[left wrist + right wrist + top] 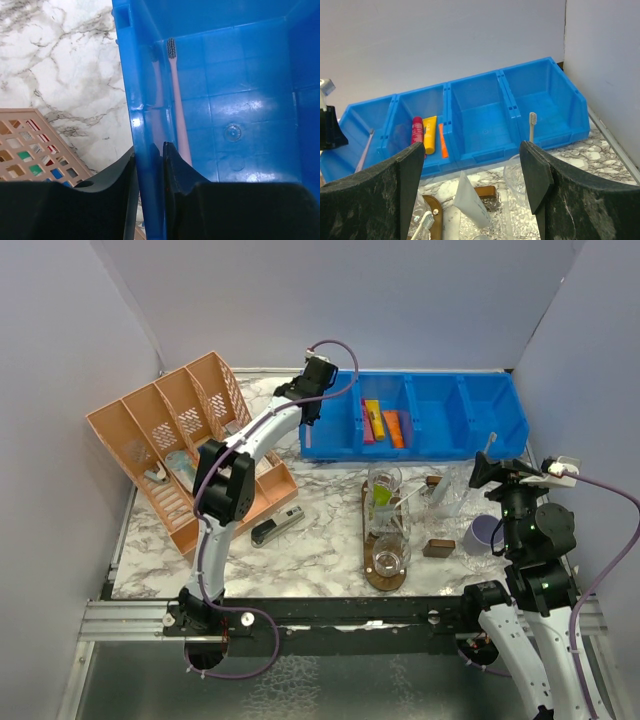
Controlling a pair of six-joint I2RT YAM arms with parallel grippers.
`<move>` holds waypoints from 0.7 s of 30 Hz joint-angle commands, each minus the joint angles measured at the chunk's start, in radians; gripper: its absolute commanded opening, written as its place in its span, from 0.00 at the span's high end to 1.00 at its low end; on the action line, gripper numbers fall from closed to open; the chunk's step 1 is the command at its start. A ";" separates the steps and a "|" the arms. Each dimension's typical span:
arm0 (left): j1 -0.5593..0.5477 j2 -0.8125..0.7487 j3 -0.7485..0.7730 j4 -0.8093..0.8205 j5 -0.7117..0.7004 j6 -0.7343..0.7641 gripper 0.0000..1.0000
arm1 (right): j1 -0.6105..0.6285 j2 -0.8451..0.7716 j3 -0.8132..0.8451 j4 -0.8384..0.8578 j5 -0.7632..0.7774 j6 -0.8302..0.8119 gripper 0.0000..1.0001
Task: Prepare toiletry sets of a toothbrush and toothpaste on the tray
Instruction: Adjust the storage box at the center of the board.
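Top view, starting at 9 o'clock: an orange basket [150, 430] leans on the marble bench [320, 545]. The left end effector [149, 152] is up around 12 o'clock at the left end of the blue bin [440, 445]. Its jaws are only a narrow slit apart and straddle the bin's end wall, one finger outside and one inside. Honestly can't tell if it's actually pinching that wall. A pink toothbrush [177, 110] lies in that compartment, right beside the inner finger.

The tray [384, 587] sits around 4 o'clock from the middle. On it, the far tumbler [383, 480] holds a lime green tube [382, 496], and the near tumbler [390, 558] is closer to the arms.

The right end effector [472, 146], at 3 o'clock, is spread wide with nothing gripped. It's just beside a third tumbler [517, 175], which is off the tray, and a white toothbrush [532, 125] sticks up there
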 commanded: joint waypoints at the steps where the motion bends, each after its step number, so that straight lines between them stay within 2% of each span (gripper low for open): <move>1: 0.005 0.026 0.056 -0.010 -0.047 0.057 1.00 | 0.008 0.004 -0.007 0.014 0.000 0.008 0.23; 9: 0.004 -0.093 0.057 0.024 -0.017 0.051 1.00 | 0.007 0.003 -0.006 0.016 0.004 0.009 0.23; 13: 0.001 -0.128 -0.045 0.099 -0.029 0.050 1.00 | 0.008 0.006 -0.005 0.015 0.002 0.009 0.23; 15: 0.009 -0.099 -0.087 0.128 -0.045 0.060 1.00 | 0.008 0.006 -0.006 0.015 0.000 0.008 0.23; 17: 0.012 -0.025 -0.047 0.087 -0.038 0.071 1.00 | 0.008 0.006 -0.006 0.015 0.002 0.009 0.23; 19: 0.009 0.044 0.055 -0.014 -0.037 0.062 1.00 | 0.008 0.006 -0.006 0.014 0.003 0.008 0.23; 21: -0.005 0.032 0.093 -0.032 -0.049 0.061 1.00 | 0.008 0.008 -0.006 0.014 0.002 0.008 0.23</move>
